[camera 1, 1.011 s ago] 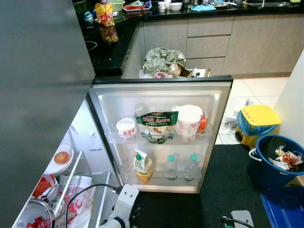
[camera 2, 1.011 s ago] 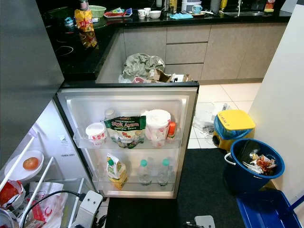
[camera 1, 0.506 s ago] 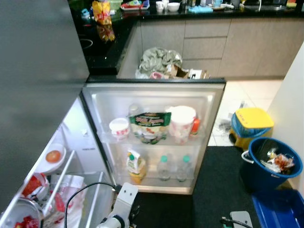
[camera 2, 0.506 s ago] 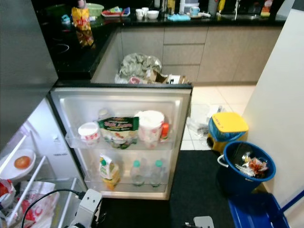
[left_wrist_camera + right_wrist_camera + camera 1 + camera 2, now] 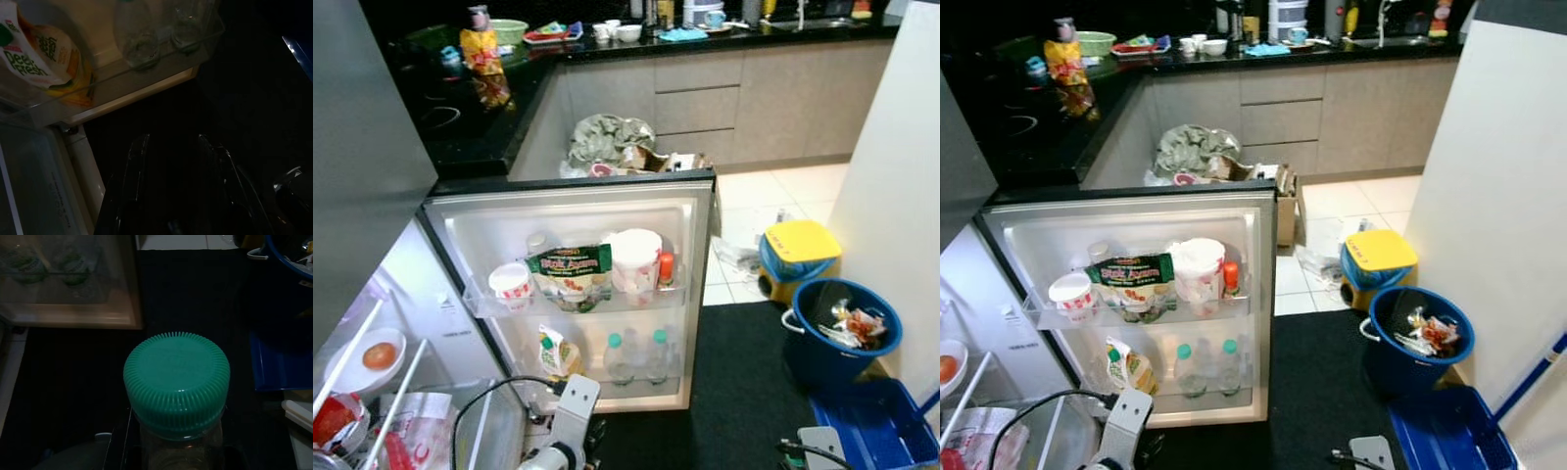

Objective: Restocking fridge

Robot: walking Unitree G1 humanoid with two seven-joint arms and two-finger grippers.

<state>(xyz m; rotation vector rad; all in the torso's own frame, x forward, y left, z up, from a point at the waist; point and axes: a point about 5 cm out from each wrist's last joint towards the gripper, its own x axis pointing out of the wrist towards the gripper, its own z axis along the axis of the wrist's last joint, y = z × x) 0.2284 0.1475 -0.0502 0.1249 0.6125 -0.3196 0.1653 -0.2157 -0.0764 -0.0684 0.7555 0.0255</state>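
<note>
Your right pincer [image 5: 176, 458] is pinching a clear bottle [image 5: 178, 450] below its green cap [image 5: 177, 382]; keep hold at the stiff neck, since the smooth body probably slips. It hangs low beside the open fridge door [image 5: 573, 220]. Your left pincer [image 5: 171, 181] is spread, empty.

The bottle [image 5: 178, 450] was clear plastic under a ribbed, matt green cap [image 5: 176, 381]. The fridge door [image 5: 573, 211] had a smooth white plastic lining and clear shelf rails. The countertop [image 5: 460, 117] looked glossy black, the floor mat [image 5: 1317, 382] dark and matt.
</note>
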